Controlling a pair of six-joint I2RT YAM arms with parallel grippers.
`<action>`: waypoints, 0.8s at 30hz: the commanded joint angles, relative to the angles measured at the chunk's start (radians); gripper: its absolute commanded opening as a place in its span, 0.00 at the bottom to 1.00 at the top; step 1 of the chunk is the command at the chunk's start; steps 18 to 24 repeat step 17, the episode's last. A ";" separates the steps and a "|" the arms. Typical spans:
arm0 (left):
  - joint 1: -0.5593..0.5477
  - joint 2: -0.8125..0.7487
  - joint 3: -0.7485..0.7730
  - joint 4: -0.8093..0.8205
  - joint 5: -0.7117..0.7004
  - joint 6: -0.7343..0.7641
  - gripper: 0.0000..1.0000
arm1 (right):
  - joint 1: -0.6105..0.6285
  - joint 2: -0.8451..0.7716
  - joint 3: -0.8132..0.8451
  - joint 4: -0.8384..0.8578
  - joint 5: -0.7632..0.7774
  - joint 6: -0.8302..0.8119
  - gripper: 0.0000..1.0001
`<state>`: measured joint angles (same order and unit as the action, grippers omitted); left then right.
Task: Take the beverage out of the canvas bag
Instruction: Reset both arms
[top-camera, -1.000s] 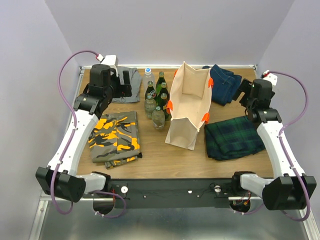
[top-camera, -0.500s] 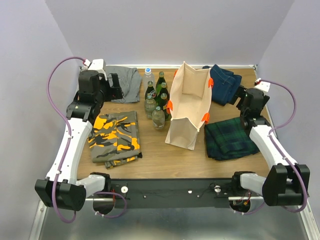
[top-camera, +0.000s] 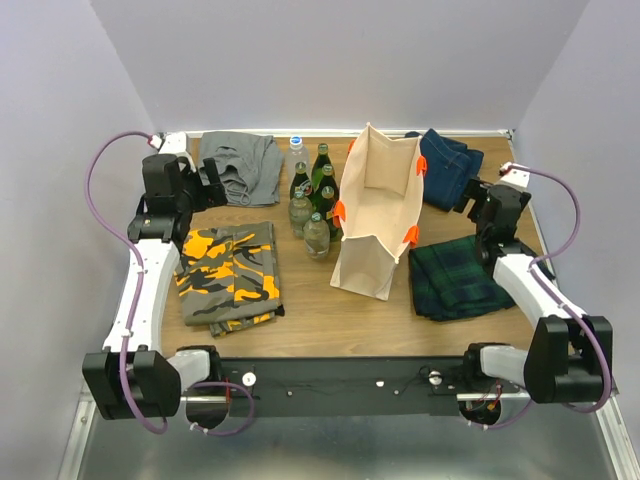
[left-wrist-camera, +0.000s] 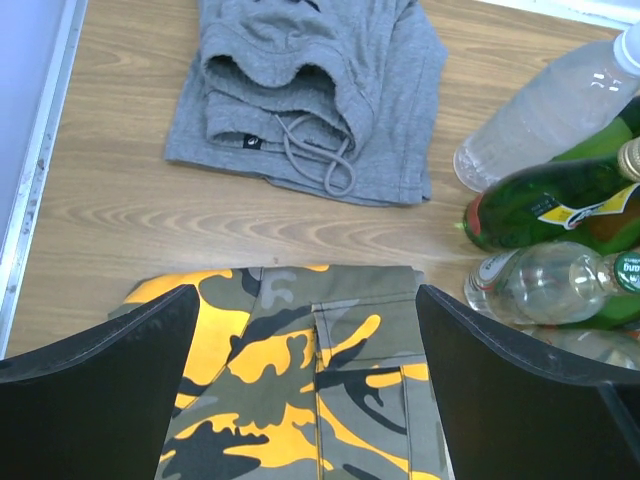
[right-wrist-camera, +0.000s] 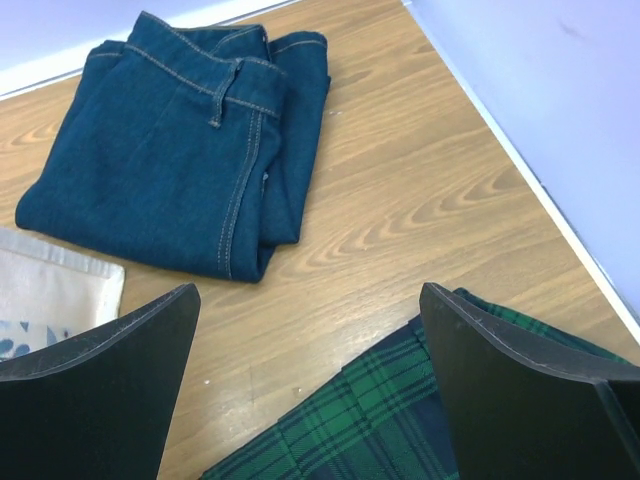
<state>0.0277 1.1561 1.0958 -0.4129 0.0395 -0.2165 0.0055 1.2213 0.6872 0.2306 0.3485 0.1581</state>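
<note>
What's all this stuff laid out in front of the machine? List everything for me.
canvas bag: one, cream with orange handles, standing open mid-table
bottles: at least six, green and clear, clustered just left of the bag
grey garment: one, folded, far left corner
camouflage trousers: one, orange and olive, folded, near left
blue jeans: one, folded, far right, beside the bag
plaid cloth: one, dark green and navy, folded, near right
table: one, brown wood, under everything
left pincer: one, black, open, above the camouflage trousers
right pincer: one, black, open, above the table between jeans and plaid cloth
</note>
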 joint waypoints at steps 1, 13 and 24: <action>0.024 -0.022 -0.027 0.111 0.072 0.006 0.99 | -0.002 -0.020 -0.055 0.100 0.004 0.000 1.00; 0.034 -0.026 -0.054 0.134 0.083 0.000 0.99 | -0.001 -0.011 -0.084 0.095 0.017 -0.080 1.00; 0.034 -0.024 -0.059 0.137 0.062 -0.009 0.99 | -0.002 -0.009 -0.098 0.111 0.046 -0.062 1.00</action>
